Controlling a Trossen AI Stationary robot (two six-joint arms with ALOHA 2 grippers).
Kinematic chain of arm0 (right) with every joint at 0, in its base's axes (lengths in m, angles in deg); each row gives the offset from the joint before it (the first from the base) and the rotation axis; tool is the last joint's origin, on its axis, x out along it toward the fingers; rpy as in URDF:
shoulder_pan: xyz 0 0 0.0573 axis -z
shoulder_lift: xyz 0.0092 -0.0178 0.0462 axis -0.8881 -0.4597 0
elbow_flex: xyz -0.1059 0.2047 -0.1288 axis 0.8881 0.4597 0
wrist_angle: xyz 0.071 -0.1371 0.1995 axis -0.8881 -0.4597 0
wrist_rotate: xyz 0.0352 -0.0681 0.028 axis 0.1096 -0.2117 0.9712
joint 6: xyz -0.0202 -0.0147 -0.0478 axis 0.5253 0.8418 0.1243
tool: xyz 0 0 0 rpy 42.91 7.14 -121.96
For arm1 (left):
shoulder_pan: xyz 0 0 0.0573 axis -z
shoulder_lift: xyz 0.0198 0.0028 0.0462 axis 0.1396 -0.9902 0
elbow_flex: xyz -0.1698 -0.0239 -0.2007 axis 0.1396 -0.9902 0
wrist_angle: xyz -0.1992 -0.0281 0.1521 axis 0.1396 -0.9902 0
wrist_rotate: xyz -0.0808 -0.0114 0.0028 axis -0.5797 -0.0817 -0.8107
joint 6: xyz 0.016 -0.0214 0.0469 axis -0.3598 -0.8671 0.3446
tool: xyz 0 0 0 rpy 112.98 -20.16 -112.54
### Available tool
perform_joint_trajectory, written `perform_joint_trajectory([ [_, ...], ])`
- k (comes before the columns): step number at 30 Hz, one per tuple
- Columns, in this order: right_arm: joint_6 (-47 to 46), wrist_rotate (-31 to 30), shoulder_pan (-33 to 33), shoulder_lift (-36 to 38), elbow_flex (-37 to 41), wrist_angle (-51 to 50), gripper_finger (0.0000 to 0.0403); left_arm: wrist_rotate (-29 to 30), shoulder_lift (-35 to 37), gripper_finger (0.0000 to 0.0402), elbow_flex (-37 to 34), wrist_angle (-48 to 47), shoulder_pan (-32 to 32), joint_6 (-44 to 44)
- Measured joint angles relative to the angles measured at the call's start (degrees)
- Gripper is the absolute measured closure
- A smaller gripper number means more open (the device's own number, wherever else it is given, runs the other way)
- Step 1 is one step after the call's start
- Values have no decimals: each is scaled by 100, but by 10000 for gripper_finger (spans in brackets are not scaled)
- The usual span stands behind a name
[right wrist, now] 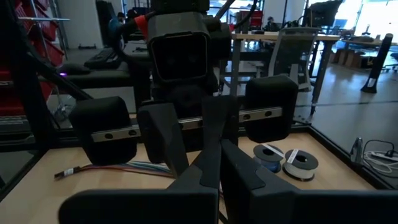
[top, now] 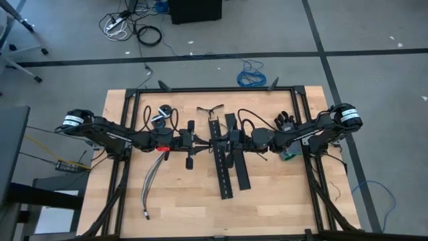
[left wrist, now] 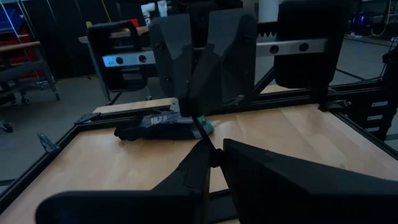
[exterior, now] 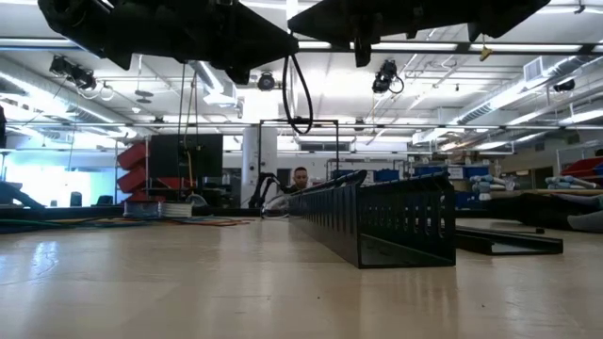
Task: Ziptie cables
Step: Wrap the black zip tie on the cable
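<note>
I see the cables [top: 151,182] lying on the wooden table [top: 180,201] toward its left side, below the left arm, one end running toward the near edge. One ziptie [left wrist: 203,133] is pinched between both grippers, which meet tip to tip above the table's middle. My left gripper [top: 202,140] is pressed together on it, and my right gripper [top: 215,140] is clamped on it from the other side. Just beside them lie two black strips, one of them perforated. Two tape rolls [right wrist: 287,160] sit at the table's far left.
</note>
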State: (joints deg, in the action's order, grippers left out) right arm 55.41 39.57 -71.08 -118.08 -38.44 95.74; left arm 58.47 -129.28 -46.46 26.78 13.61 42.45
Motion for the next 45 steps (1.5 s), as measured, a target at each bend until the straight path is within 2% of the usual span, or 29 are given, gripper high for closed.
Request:
perform_joint_trajectory([
  [23,90,-122,7,0,0,86,402,-45,-7,369,-9,-384,2,0],
  [27,115,-233,28,51,-43,459,402,-140,-61,369,-53,-703,22,-13],
  [35,221,-297,36,22,-17,392,403,-81,-78,369,-32,-495,13,-12],
  [40,438,-923,39,17,-17,222,403,5,-1,369,-22,-453,8,-5],
  [43,555,-1582,35,22,-17,-218,403,372,256,369,-22,-800,33,1],
  [45,238,-1806,39,78,-15,-870,403,729,495,369,-20,-1264,59,-7],
])
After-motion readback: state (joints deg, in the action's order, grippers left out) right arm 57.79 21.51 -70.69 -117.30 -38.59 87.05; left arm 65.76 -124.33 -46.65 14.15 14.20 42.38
